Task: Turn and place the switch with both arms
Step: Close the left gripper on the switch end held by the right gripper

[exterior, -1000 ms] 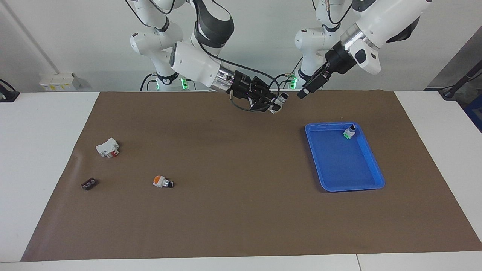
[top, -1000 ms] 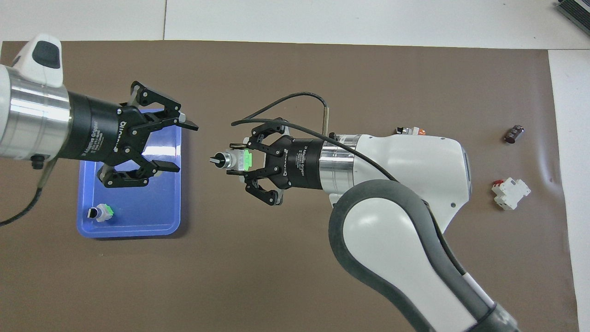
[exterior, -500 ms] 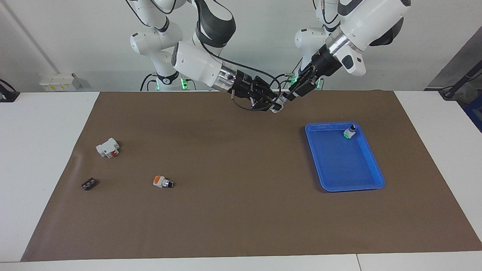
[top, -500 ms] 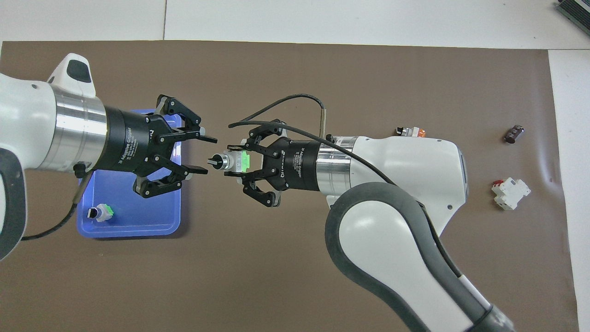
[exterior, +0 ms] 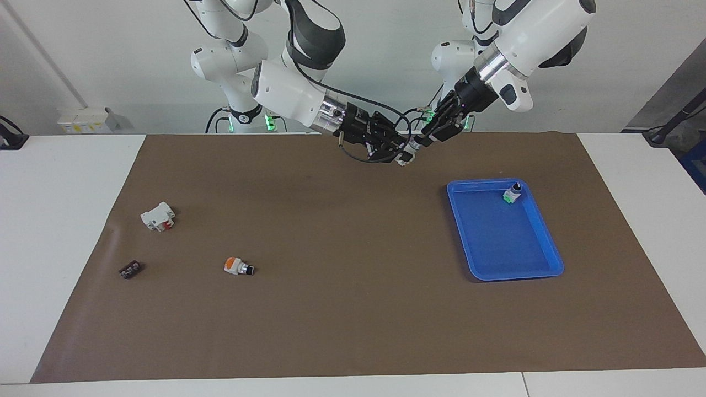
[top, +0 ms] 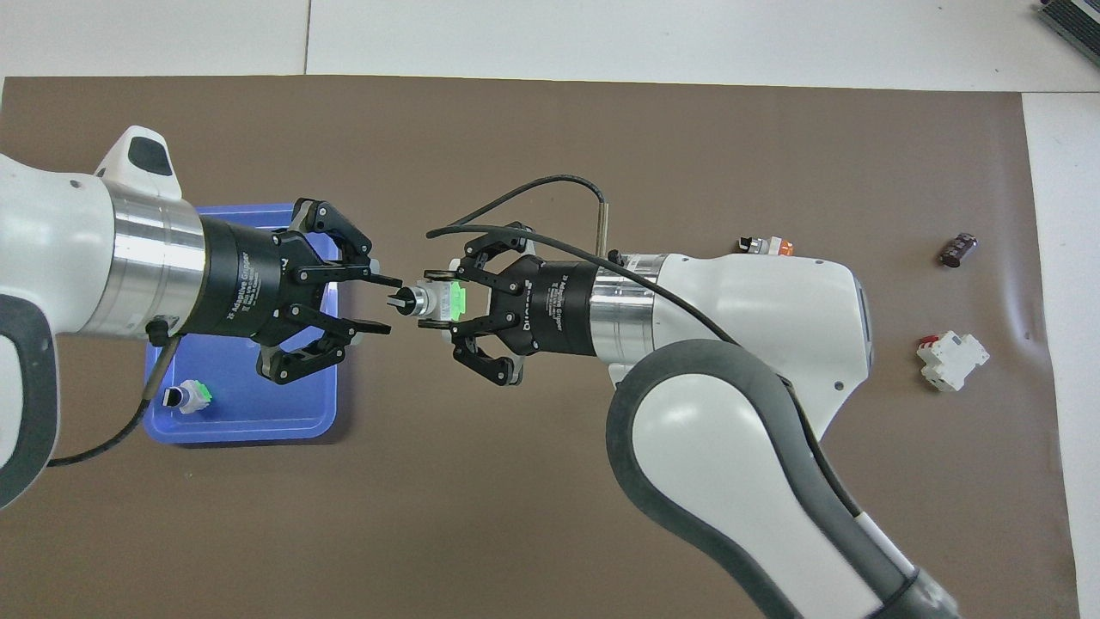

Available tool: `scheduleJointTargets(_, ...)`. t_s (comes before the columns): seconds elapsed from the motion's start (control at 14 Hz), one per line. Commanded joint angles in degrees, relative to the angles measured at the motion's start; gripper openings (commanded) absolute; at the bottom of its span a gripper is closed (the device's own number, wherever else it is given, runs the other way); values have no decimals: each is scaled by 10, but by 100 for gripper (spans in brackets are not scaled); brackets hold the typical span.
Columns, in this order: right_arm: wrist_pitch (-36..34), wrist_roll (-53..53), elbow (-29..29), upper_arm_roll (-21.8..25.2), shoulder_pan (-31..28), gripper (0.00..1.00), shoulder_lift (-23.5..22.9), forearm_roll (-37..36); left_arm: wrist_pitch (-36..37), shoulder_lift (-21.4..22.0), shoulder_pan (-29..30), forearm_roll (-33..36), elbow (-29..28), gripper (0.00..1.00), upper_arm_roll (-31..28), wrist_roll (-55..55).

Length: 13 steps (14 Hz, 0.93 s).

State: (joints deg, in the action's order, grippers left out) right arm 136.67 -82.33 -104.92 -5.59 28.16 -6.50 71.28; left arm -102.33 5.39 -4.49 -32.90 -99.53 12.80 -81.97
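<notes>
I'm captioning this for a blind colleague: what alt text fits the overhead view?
The right gripper holds a green-ended switch in the air, and the open left gripper brackets its black knob. A second switch lies in the blue tray.

Blue tray (exterior: 543,242) with a second green-ended switch (exterior: 512,194); orange-capped switch (exterior: 238,267), white block (exterior: 158,216), small dark part (exterior: 130,270).

Switch (top: 434,300) horiz., midair, knob left
</notes>
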Motion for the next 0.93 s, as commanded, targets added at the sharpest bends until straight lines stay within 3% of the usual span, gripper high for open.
scheduleJointTargets(0.0,12,-13,-2,-1,1,0,4,2,-15,19,-7,-8,-22,36,-4,-23)
scheduleJointTargets(0.86,12,-13,-2,-1,1,0,4,2,-70,23,-18,-8,-37,22,1,-81)
